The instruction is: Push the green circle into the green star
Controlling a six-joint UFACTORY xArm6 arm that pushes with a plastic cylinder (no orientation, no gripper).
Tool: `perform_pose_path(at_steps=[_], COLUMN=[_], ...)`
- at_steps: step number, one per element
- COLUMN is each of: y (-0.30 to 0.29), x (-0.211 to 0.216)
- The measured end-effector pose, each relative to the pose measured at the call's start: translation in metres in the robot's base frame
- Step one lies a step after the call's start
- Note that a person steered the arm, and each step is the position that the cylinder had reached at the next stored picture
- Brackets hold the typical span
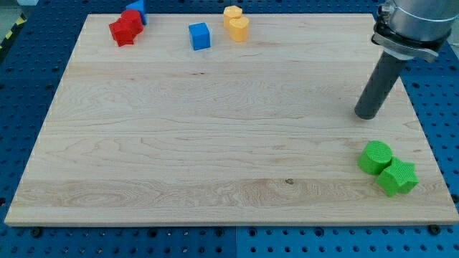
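The green circle (pixel 375 158) lies near the board's lower right corner. The green star (pixel 398 177) lies just below and right of it, and the two touch. My tip (pixel 366 115) rests on the board above the green circle, a short gap away and slightly to its left. The dark rod rises from the tip toward the view's top right.
The wooden board (pixel 215 143) sits on a blue perforated table. At the view's top left are two red blocks (pixel 125 29) with a blue block (pixel 138 8) behind them. A blue cube (pixel 200 36) and two yellow blocks (pixel 236 24) lie along the top edge.
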State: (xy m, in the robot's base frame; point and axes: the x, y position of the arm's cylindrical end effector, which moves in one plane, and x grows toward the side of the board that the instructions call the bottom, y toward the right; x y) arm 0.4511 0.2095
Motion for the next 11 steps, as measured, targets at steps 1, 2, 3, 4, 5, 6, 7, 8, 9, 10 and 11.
perform_pose_path(at_steps=[1, 2, 3, 4, 5, 6, 7, 8, 9, 10, 11], y=[0.000, 0.000, 0.000, 0.000, 0.000, 0.000, 0.000, 0.000, 0.000, 0.000, 0.000], x=[-0.001, -0.001, 0.001, 0.005, 0.010, 0.010, 0.019, 0.033, 0.050, 0.067, 0.074])
